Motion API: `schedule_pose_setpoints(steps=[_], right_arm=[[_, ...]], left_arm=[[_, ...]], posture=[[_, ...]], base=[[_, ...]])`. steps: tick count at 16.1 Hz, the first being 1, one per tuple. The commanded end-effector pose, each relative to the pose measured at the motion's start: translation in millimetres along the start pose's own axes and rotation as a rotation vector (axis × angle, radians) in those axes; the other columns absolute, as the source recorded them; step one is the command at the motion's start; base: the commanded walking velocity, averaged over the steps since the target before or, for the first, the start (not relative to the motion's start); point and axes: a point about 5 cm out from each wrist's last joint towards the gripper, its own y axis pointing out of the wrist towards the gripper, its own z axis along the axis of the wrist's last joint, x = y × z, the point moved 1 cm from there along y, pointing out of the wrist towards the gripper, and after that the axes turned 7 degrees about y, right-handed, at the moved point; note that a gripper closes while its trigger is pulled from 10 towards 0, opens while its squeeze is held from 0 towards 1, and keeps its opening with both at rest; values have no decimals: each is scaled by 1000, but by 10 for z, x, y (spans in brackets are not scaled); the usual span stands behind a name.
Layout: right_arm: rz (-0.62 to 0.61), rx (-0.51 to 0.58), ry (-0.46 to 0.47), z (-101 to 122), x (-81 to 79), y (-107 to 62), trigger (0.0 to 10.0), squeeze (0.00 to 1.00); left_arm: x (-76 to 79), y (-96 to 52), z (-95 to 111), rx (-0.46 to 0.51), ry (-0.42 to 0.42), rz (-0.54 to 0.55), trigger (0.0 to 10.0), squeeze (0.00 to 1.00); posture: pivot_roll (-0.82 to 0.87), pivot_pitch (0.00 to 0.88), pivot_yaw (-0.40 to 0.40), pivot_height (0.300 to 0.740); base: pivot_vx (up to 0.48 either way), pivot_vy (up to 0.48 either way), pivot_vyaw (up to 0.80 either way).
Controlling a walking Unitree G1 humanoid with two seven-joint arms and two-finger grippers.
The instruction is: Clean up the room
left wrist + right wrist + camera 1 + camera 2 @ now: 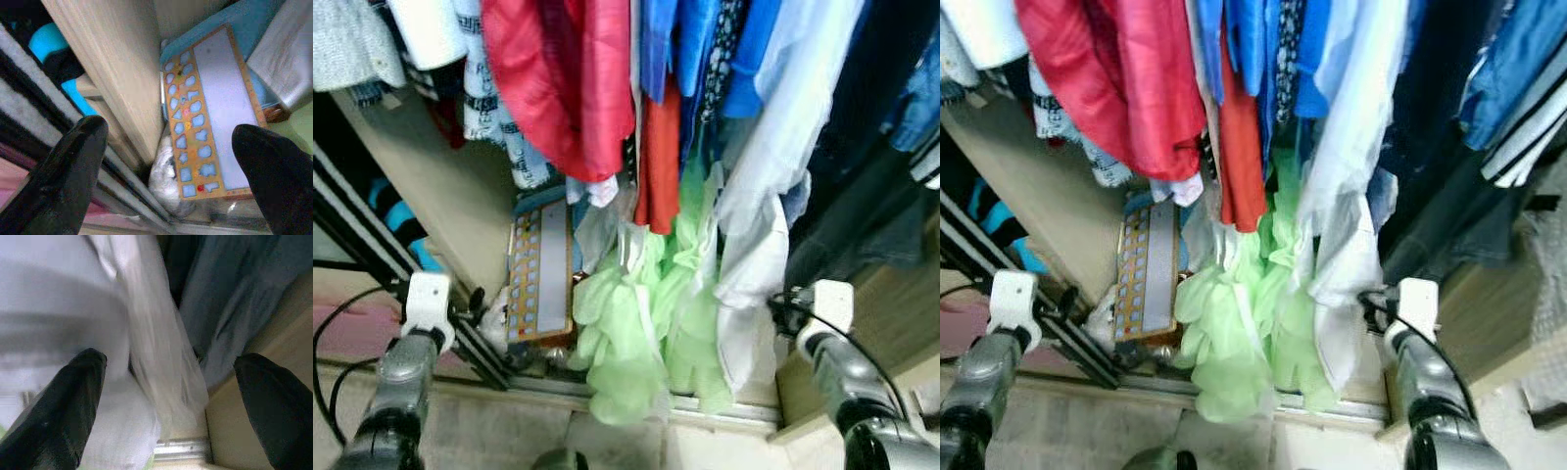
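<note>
I face an open wardrobe full of hanging clothes: a red garment (568, 78), a long white shirt (754, 235) and a pale green garment (641, 313) that reaches down to the sliding-door track (724, 411). A picture board with blue shapes (203, 117) leans on the wardrobe floor beside the wooden side panel (117, 73). My left gripper (168, 133) is open, held low in front of that board and panel, holding nothing. On the other side my right gripper (170, 361) is also open, close to the white shirt (73, 308) and a dark garment (230, 298).
Blue and dark clothes (744, 49) hang at the upper right. A crumpled plastic bag (166, 186) lies under the board. A wooden panel (862, 304) bounds the wardrobe on the right. Black cables (337, 323) trail by my left arm (396, 382). Pale floor (489, 431) lies below the track.
</note>
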Motion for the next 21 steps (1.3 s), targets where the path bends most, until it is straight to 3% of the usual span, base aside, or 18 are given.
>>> schedule_pose_setpoints(steps=[1, 6, 8, 9, 10, 11, 12, 13, 14, 16, 18, 21], right_arm=[[47, 46, -3, 55, -72, -43, 10000, 0], [149, 259, -200, 251, -278, -862, 10000, 0], [183, 339, -264, 425, -405, -1124, 10000, 0], [190, 359, -279, 489, -442, -1157, 10000, 0], [226, 442, -304, 725, -599, -1210, 10000, 0], [233, 503, -306, 938, -713, -1116, 10000, 0], [241, 523, -298, 1001, -749, -1083, 10000, 0], [239, 551, -333, 1143, -835, -966, 10000, 0], [216, 576, -391, 1192, -851, -903, 10000, 0], [238, 538, -296, 1163, -901, -790, 10000, 0], [238, 528, -321, 1100, -964, -777, 10000, 0], [296, 579, -224, 990, -1051, -916, 10000, 0]], left_arm=[[-25, -7, 148, 85, -19, -8, 10000, 0], [170, -342, 738, 357, 52, -75, 10000, 0], [253, -469, 925, 414, 30, -71, 10000, 0], [270, -485, 970, 427, 25, -63, 10000, 0], [326, -495, 1150, 484, -1, -38, 10000, 0], [394, -413, 1341, 549, -33, -38, 10000, 0], [417, -384, 1401, 570, -43, -41, 10000, 0], [514, -321, 1629, 626, -77, -75, 10000, 0], [560, -286, 1703, 642, -85, -95, 10000, 0], [664, -216, 1699, 638, -62, -181, 10000, 0], [734, -172, 1567, 606, 6, -186, 10000, 0], [719, -291, 1352, 536, -20, -89, 10000, 0]], posture=[[-58, 0, 35, 740], [-48, 0, 41, 740], [-54, 0, 40, 740], [-55, 0, 38, 740], [-59, 0, 34, 740], [-64, 0, 27, 740], [-64, 0, 28, 740], [-71, 0, 26, 740], [-70, 0, 23, 740], [-67, 0, 16, 740], [-59, 0, 7, 740], [-77, 0, 34, 740]], base=[[0, 0, 0], [0, 0, 0], [0, 0, 0], [0, 0, 0], [0, 0, 0], [0, 0, 0], [0, 0, 0], [0, 0, 0], [0, 0, 0], [0, 0, 0], [0, 0, 0], [0, 0, 0]])
